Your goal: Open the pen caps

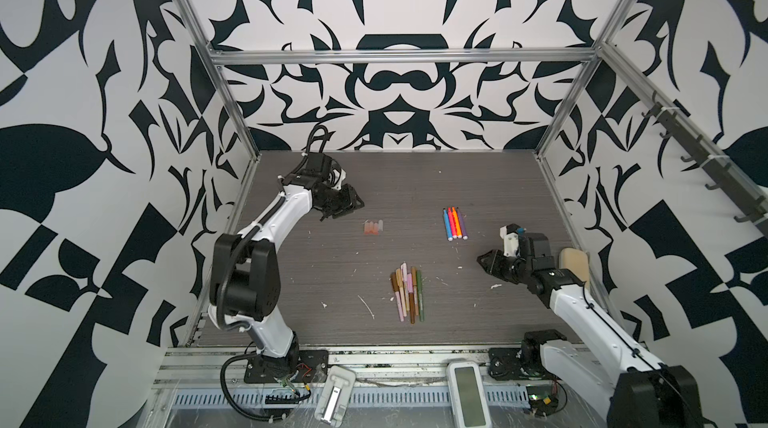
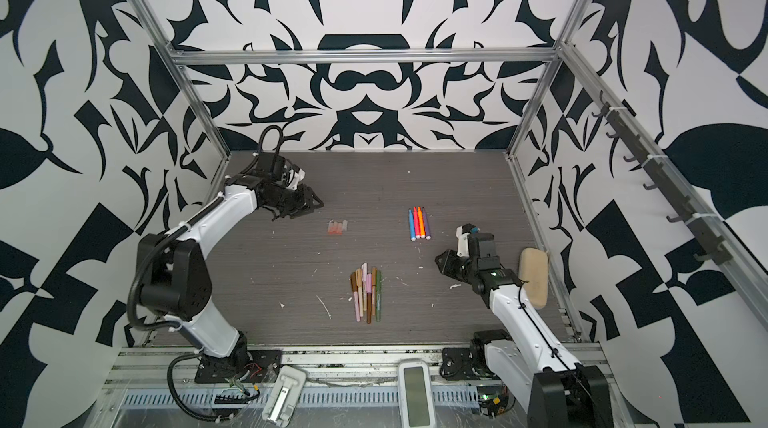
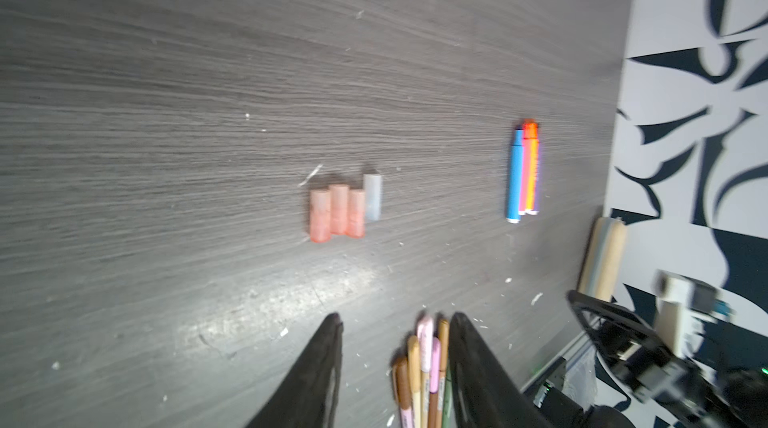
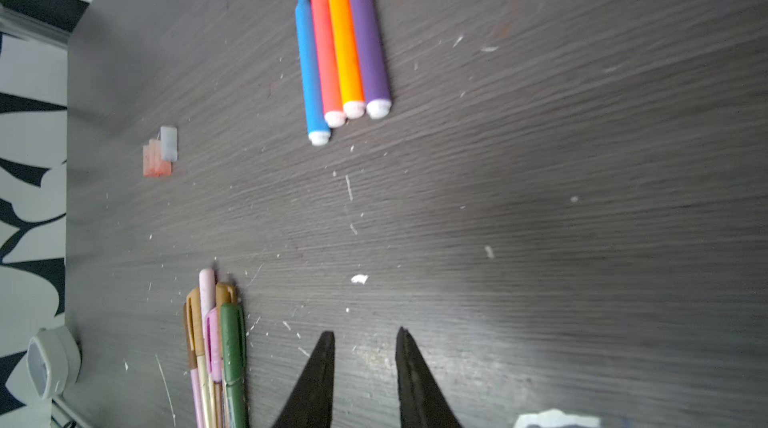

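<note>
- Found left gripper (image 3: 395, 322) with jaws parted and empty, above the left-centre of the dark grey wood-grain table (image 1: 478, 181).
- Found right gripper (image 4: 365, 334) also parted, grasping nothing, near the right edge beside a beige oblong sponge (image 1: 575, 266).
- Noted four bright marker pens (image 1: 454, 223) (blue, red, orange, purple) side by side right of centre, tips bare.
- Noted four short translucent pen caps (image 1: 372, 227), three pinkish and one clear, clustered left of those pens, well apart.
- Noted bundle of slim brown, tan, pink and green pens (image 1: 408, 295) near front centre, apparently capped.
- Noted white flecks (image 4: 359, 279) scattered about.
</note>
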Motion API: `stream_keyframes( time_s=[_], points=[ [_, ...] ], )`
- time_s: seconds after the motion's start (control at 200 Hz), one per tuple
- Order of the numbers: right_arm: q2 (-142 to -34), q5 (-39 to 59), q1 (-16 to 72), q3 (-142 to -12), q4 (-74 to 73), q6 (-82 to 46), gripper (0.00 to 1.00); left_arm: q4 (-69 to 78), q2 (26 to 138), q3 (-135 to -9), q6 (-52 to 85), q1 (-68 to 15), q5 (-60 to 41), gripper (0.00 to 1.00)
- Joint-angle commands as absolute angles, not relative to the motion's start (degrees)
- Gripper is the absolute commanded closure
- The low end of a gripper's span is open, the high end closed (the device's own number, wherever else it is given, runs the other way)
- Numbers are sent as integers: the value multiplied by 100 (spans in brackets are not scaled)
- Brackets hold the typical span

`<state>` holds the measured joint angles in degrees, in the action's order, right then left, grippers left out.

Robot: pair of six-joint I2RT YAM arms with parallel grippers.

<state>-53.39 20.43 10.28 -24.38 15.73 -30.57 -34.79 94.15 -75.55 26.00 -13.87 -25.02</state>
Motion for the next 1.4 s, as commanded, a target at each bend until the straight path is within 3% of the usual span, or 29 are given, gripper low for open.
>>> stream_keyframes(
  time_s=[0.0, 0.225, 0.39, 1.265, 1.395],
  points=[
    [-5414, 1452, 2065, -2432, 1553, -3577, 72, -3386, 9004, -7150, 2616, -1419, -2789, 57],
    [-6165, 185, 4748, -2613, 1297, -4786, 72, -2654, 7630, -6123, 2798, -1431, -2848, 54],
    [-6842, -528, 5878, -3254, 1655, -4854, 72, -2197, 7348, -5667, 3024, -1428, -2853, 52],
    [-7912, -255, 6295, -3768, 1481, -4852, 71, -1819, 7578, -5520, 3384, -1429, -3129, 53],
    [-8019, -569, 6340, -3894, 1900, -4968, 72, -1760, 7603, -5476, 3441, -1432, -3132, 53]
  ],
)
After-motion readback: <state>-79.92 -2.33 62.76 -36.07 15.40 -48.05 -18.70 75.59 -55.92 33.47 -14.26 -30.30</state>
